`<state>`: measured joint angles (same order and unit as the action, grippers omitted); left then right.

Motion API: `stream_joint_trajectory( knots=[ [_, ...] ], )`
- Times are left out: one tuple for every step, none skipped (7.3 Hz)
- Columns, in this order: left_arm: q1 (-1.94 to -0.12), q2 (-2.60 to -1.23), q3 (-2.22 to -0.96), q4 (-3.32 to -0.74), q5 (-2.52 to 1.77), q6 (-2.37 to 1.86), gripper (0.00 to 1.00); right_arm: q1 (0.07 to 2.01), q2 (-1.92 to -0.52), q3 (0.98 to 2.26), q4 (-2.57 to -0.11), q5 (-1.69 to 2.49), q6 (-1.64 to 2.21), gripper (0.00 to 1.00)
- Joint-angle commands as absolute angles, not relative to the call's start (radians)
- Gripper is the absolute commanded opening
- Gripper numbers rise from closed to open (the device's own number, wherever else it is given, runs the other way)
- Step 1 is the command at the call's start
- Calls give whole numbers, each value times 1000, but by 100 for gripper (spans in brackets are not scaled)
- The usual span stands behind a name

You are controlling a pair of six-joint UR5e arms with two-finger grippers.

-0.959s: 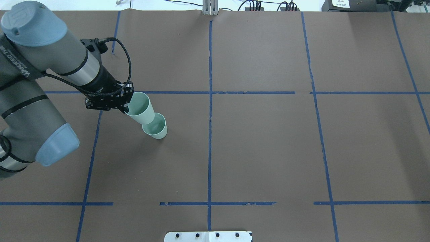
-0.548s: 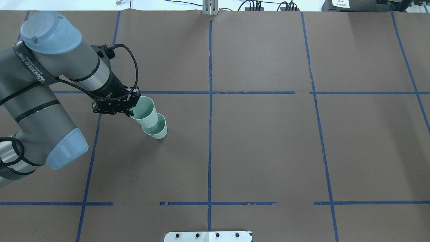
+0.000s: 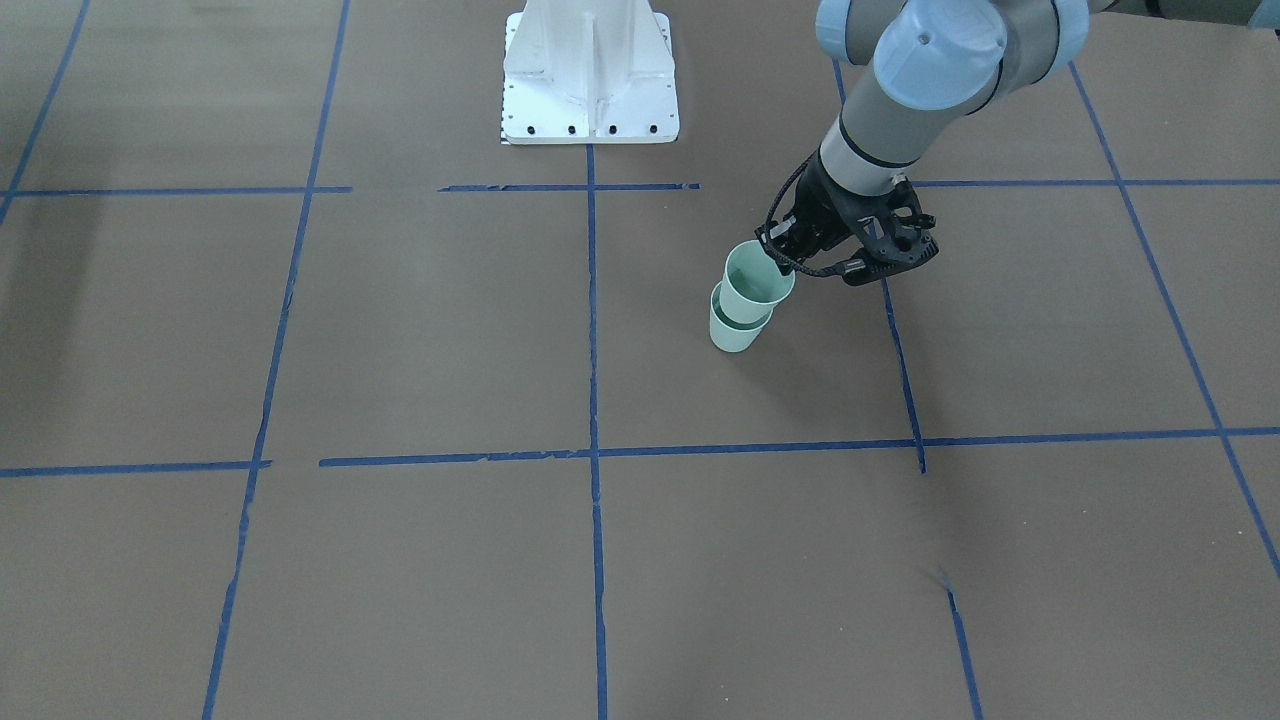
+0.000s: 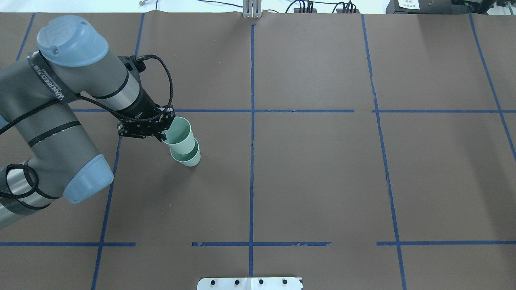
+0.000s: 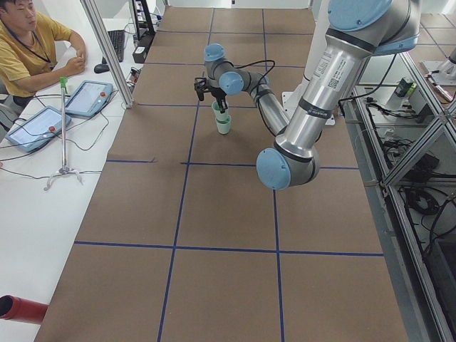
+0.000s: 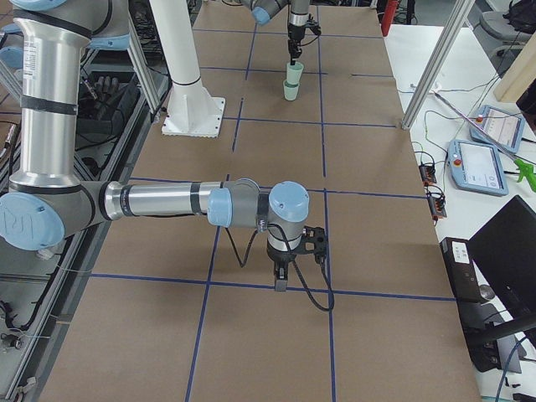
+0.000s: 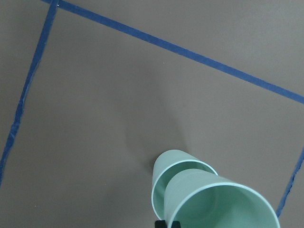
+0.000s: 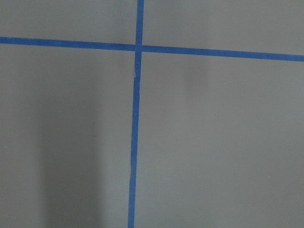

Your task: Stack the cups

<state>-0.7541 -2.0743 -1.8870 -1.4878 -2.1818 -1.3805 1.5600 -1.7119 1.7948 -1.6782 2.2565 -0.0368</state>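
Observation:
Two pale mint-green cups are in the table's left half. The lower cup (image 4: 188, 159) (image 3: 733, 335) stands upright on the brown paper. My left gripper (image 4: 164, 131) (image 3: 788, 262) is shut on the rim of the upper cup (image 4: 181, 135) (image 3: 755, 281), which tilts a little. Its base sits in the lower cup's mouth. The left wrist view shows the upper cup (image 7: 219, 204) nested inside the lower cup's rim (image 7: 160, 173). My right gripper (image 6: 280, 283) shows only in the exterior right view, low over the table, and I cannot tell whether it is open or shut.
The white robot base (image 3: 590, 75) stands at the table's middle edge on the robot's side. Blue tape lines (image 4: 252, 121) divide the brown paper into squares. A seated operator (image 5: 25, 50) and tablets (image 5: 85, 96) are beside the table's long side across from the robot.
My left gripper has moved right and down with the upper cup.

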Motion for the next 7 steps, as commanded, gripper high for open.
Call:
stream_joint_trajectory(
  knots=[
    [-753, -2077, -1879, -1488, -2181, -1381, 0, 1559, -1712, 1795, -1678, 2256, -37, 100],
    [-753, -2075, -1881, -1489, -2156, -1393, 99, 1559, -1712, 1795, -1678, 2256, -37, 100],
    [-749, -2077, -1881, -1494, -2137, -1428, 100, 1560, -1712, 1795, -1678, 2256, -37, 100],
    [-749, -2077, -1885, -1496, -2137, -1428, 100, 1560, -1712, 1795, -1678, 2256, -37, 100],
    [-749, -2075, -1893, -1496, -2138, -1422, 100, 1559, -1712, 1795, -1678, 2256, -37, 100],
    [-752, -2065, -1905, -1496, -2138, -1416, 100, 1560, -1712, 1795, -1678, 2256, -37, 100],
    [-761, -2051, -1923, -1496, -2138, -1375, 100, 1560, -1712, 1795, -1678, 2256, -37, 100]
  ],
)
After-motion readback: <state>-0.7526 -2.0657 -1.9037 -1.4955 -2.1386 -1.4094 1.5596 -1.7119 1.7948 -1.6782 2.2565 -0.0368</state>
